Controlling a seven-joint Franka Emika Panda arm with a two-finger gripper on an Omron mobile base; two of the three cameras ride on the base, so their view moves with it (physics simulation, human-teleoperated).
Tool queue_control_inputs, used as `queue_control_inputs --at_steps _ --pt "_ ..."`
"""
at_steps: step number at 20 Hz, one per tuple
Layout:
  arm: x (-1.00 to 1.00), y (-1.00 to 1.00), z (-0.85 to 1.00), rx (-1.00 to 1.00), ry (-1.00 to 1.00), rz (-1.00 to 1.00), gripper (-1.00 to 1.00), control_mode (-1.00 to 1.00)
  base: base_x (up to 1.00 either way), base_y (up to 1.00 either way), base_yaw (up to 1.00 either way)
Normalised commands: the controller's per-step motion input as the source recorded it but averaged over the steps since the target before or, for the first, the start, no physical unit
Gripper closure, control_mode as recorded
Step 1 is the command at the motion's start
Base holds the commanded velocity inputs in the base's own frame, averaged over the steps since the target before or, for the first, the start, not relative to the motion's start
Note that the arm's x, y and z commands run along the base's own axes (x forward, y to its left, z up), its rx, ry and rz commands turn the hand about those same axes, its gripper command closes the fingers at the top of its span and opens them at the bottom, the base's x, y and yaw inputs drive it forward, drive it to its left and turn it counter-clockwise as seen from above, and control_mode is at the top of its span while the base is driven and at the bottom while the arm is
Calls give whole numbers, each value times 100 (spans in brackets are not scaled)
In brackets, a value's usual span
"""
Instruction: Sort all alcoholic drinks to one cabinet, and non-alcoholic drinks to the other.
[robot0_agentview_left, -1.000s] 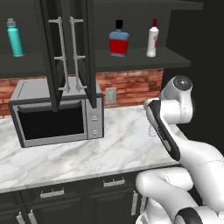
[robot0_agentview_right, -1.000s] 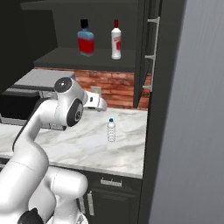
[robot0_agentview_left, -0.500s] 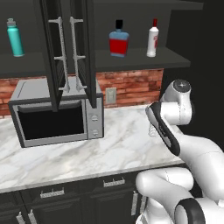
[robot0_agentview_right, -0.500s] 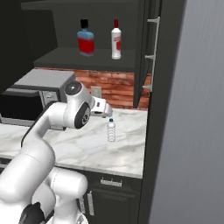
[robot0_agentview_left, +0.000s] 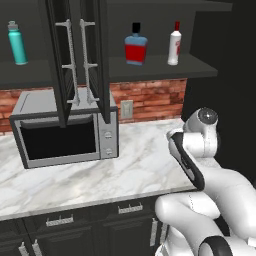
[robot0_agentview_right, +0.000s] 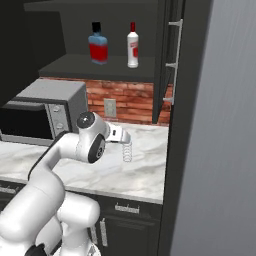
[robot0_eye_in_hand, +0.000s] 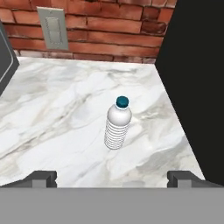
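My tool (robot0_eye_in_hand: 112, 178) hangs with jaws spread wide, gripping nothing. The small clear ribbed water bottle (robot0_eye_in_hand: 118, 124) stands upright on the white marble worktop (robot0_eye_in_hand: 57, 118) at twelve o'clock, apart from my fingertips (robot0_eye_in_hand: 42, 178).

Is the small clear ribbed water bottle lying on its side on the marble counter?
No, the small clear ribbed water bottle stands upright on the marble counter, teal cap on top, ahead of the open gripper.
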Motion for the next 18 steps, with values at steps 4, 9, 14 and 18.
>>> queue_control_inputs --at_steps 4,9,14,18 --pt "0 -19 -23 0 -5 -1 -100 -100 0 0 0" --pt "8 -18 -14 0 0 -1 -100 -100 0 0 0" --pt "16 -1 -7 0 4 0 -100 -100 0 0 0" --pt "13 0 -3 0 5 0 -100 -100 0 0 0"
